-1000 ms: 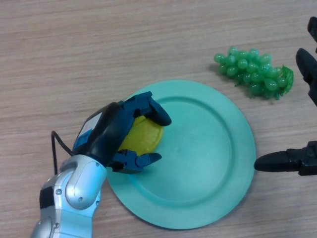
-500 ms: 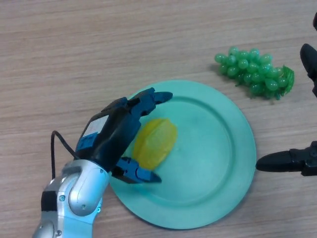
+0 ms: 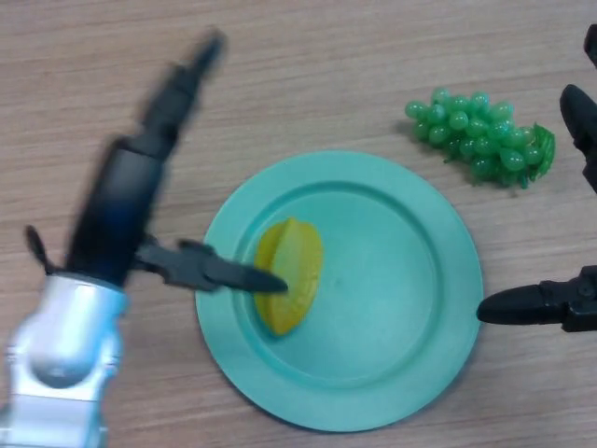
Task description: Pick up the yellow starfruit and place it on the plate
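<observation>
One yellow starfruit (image 3: 289,275) lies on the green plate (image 3: 410,280), on the plate's left half, just inside the rim, w/ nothing holding it. Left hand (image 3: 131,210) is spread wide: fingers straight, pointing up and away over the bare wood table (image 3: 308,65), thumb sticking out to the right w/ its tip over the fruit's left edge; can't tell if the tip touches it. Left forearm, silver, comes up from the bottom-left corner.

Right hand (image 3: 560,303) shows only in part at the right edge, one dark finger stretched flat toward the plate's right rim, tip just beside it, other dark parts higher up at the edge by the grapes. Fingers look straight, holding nothing.

Green grapes (image 3: 480,137) sit on the table above-right of the plate, apart from it.
</observation>
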